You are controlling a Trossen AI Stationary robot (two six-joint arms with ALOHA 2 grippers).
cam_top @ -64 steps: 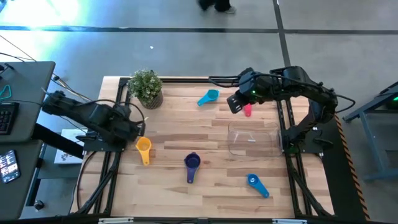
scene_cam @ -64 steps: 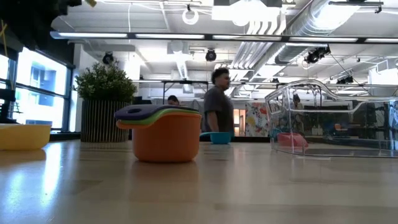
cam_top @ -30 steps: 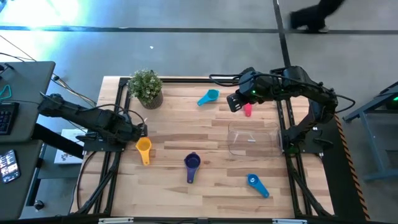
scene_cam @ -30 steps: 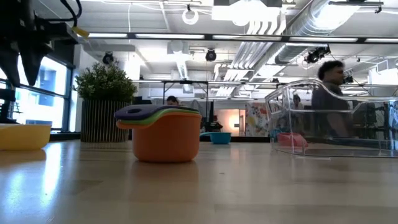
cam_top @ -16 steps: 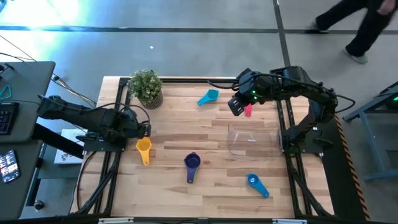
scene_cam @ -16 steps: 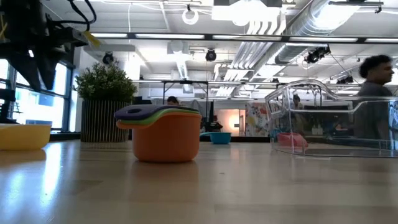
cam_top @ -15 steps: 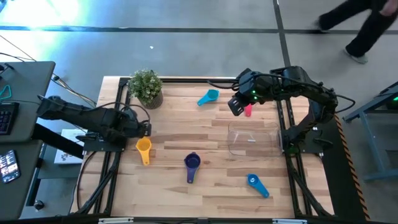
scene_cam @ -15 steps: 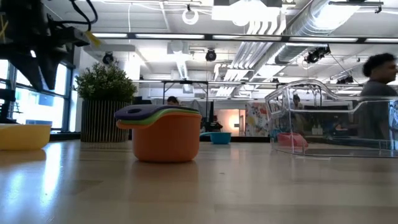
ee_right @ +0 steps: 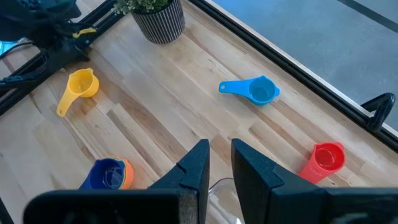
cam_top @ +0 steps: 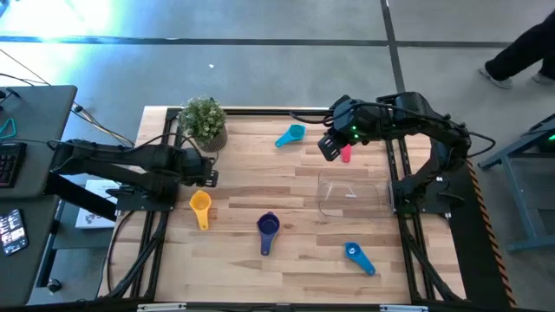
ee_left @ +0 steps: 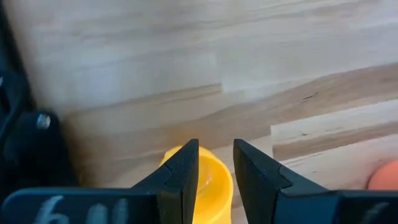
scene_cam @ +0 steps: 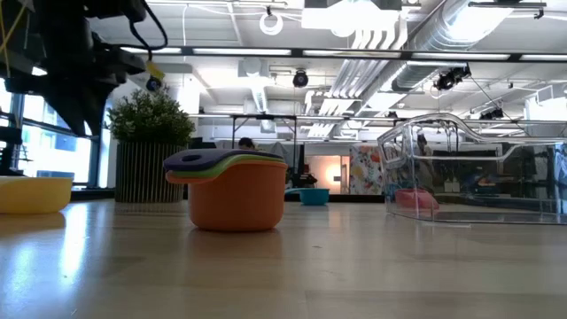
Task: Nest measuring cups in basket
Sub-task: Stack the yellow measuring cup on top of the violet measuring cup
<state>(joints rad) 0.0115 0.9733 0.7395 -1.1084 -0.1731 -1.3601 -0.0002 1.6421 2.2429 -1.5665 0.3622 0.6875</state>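
Potted plant (cam_top: 205, 122) at the table's far edge — beside light-blue cup (cam_top: 290, 135).

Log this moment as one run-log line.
left gripper: open, above yellow cup | right gripper: empty, jaws narrowly apart, near magenta cup | basket: empty

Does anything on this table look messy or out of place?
Nothing is spilled or broken. The cups simply lie scattered: yellow, light blue, blue, a nested stack. The clear basket holds none.
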